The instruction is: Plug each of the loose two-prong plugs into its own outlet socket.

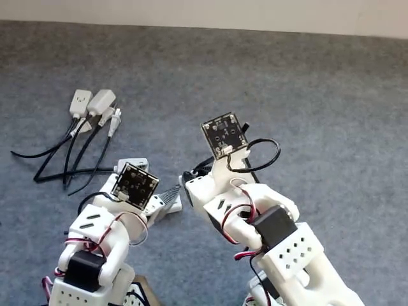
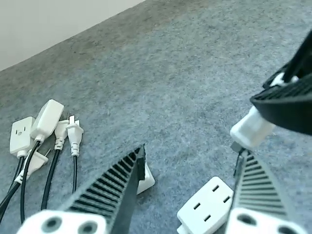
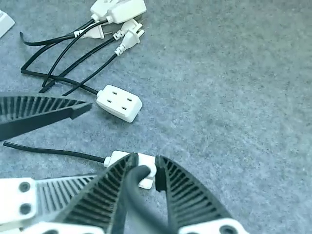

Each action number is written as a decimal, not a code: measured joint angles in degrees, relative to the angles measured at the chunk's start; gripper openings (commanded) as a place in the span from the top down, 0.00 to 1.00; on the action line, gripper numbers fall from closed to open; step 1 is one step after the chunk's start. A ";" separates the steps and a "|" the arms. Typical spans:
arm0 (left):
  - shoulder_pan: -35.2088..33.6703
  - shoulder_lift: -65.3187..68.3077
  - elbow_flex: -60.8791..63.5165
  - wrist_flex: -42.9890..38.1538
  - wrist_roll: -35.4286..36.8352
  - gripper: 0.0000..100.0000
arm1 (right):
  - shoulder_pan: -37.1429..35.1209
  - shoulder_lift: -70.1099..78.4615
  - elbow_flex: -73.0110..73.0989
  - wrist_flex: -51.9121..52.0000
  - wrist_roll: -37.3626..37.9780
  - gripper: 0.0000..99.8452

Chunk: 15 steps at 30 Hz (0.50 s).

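Plug (image 2: 251,132), white, clamped between closed jaws of right gripper (image 3: 145,165), low over carpet (image 1: 319,95); prongs hidden. Outlet socket (image 3: 119,102) lies just left of it, slots facing up, long axis running along its cord toward far left. Left gripper (image 2: 191,153) spread wide over same socket, nearer arm. Judgement: plug must travel left, prongs down. Other loose plugs (image 2: 68,131) far left.

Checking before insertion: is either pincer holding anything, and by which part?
The right pincer is clamped on a white plug, gripping it by its body. The left pincer is open and holds nothing.
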 measured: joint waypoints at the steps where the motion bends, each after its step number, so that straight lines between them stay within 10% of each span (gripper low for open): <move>1: 0.09 0.00 0.18 0.00 0.00 0.70 | -0.70 0.00 0.00 0.00 0.00 1.00; 15: -1.67 0.00 5.36 -7.03 -1.05 0.70 | -6.07 0.00 -5.54 6.86 2.90 1.00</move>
